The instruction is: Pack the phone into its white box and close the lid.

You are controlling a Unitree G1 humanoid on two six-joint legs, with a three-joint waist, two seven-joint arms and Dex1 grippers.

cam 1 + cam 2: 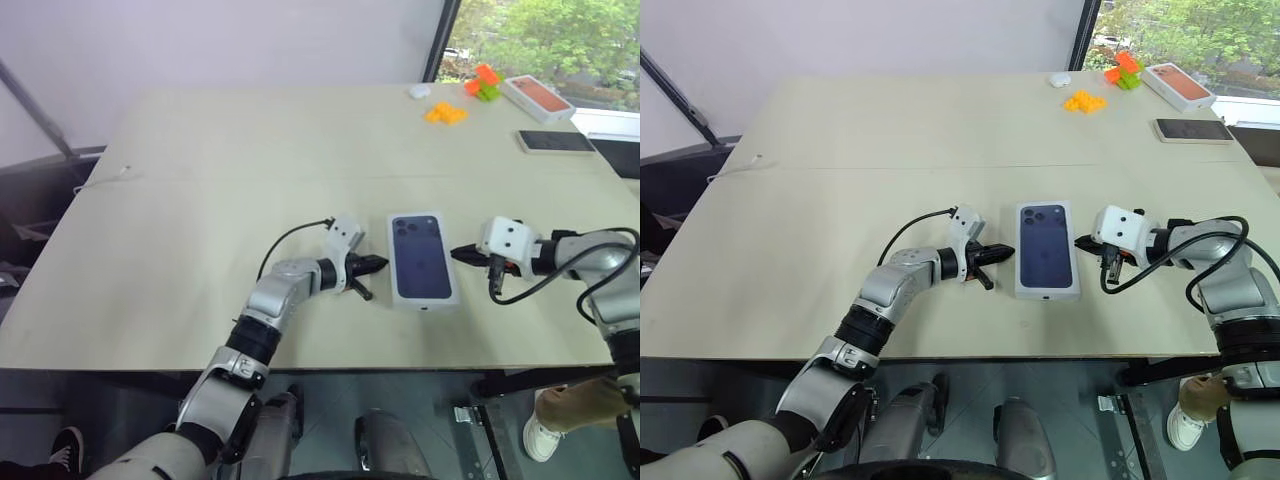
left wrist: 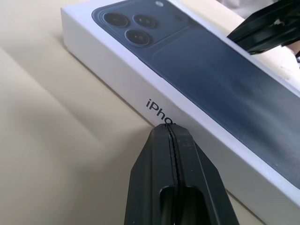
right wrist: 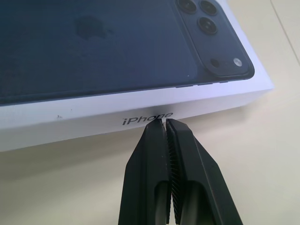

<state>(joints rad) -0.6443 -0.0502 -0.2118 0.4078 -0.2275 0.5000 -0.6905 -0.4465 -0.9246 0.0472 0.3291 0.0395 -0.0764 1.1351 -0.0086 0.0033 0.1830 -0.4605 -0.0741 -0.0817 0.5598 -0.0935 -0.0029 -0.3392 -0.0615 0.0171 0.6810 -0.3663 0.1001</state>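
A closed white box with a dark blue phone picture on its lid lies flat near the front edge of a pale worktop. The left gripper and right gripper, jaws pressed together and holding nothing, point at its two long sides. To finish well, they should probably press evenly from both sides, squaring the lid without sliding the box.

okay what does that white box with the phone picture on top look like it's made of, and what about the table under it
The white box looks like matte cardboard: crisp folded edges, a flat unshiny side wall with printed lettering, and a smoother dark phone image on its top. The table looks like pale laminate or painted board, matte and even-toned with no clear grain; its core cannot be told.
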